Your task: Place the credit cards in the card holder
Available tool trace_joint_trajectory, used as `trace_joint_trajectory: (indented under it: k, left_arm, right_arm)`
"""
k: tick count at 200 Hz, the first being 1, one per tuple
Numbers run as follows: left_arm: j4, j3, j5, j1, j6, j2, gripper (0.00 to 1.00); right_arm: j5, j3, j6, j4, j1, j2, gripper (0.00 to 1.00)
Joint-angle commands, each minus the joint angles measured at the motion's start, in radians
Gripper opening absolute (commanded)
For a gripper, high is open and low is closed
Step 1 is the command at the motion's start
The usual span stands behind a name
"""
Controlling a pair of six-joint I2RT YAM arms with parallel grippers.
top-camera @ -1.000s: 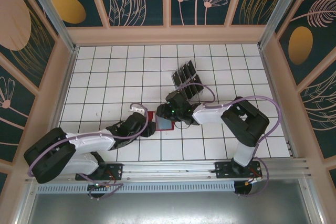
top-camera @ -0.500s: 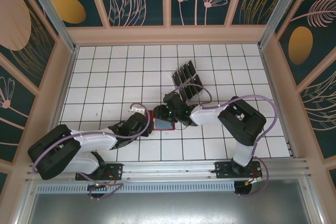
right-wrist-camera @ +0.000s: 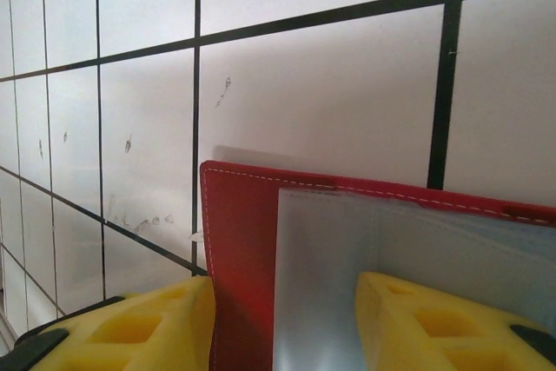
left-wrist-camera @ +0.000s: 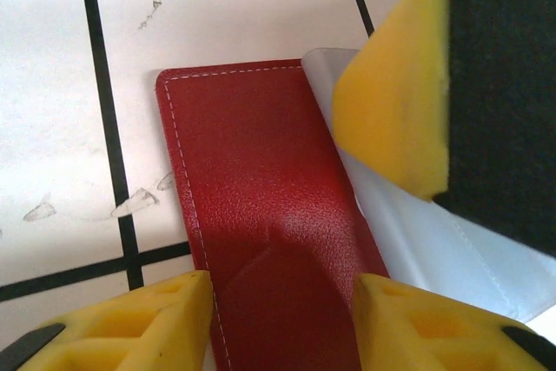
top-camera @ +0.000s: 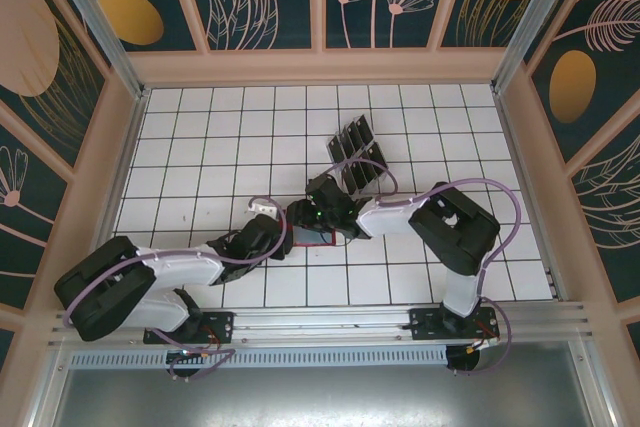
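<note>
The card holder (top-camera: 318, 238), a red wallet, lies open mid-table between both grippers. In the left wrist view its red cover (left-wrist-camera: 252, 180) runs between my left gripper's (left-wrist-camera: 282, 319) yellow fingers, touching both and creased there. My right gripper's finger (left-wrist-camera: 391, 110) rests on the grey-blue pocket leaf (left-wrist-camera: 426, 241). In the right wrist view the red cover (right-wrist-camera: 239, 249) and pocket leaf (right-wrist-camera: 347, 267) fill the gap of my right gripper (right-wrist-camera: 282, 327), the cover's edge against the left finger. The black credit cards (top-camera: 355, 152) stand in a clear rack behind the arms' meeting point.
The white tiled table (top-camera: 200, 147) is walled by a wooden frame with patterned panels (top-camera: 320, 62). The two wrists crowd together at my left gripper (top-camera: 287, 237) and right gripper (top-camera: 305, 219). The right arm's elbow (top-camera: 455, 232) rises at the right.
My right gripper has slid left and slightly away over the wallet. My left gripper's jaws have narrowed onto the red cover. The cards in the rack have not moved.
</note>
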Motion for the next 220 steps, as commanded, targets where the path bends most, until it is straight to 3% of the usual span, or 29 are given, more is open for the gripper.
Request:
trace_joint_trajectory:
  k: [1, 43, 116, 220]
  left_arm:
    - [-0.105, -0.022, 0.0, -0.004, 0.002, -0.054, 0.51]
    - [-0.126, -0.013, -0.005, -0.004, 0.004, -0.116, 0.56]
    - [0.003, -0.013, 0.073, -0.004, 0.036, -0.106, 0.59]
    - [0.05, -0.009, -0.002, -0.004, 0.018, 0.022, 0.6]
  right_arm:
    - [-0.001, -0.004, 0.026, -0.04, 0.013, 0.05, 0.47]
    - [0.003, -0.001, 0.028, -0.044, 0.013, 0.052, 0.47]
    - [-0.004, -0.002, 0.028, -0.038, 0.012, 0.059, 0.47]
    - [-0.025, -0.008, 0.04, -0.005, 0.014, 0.053, 0.47]
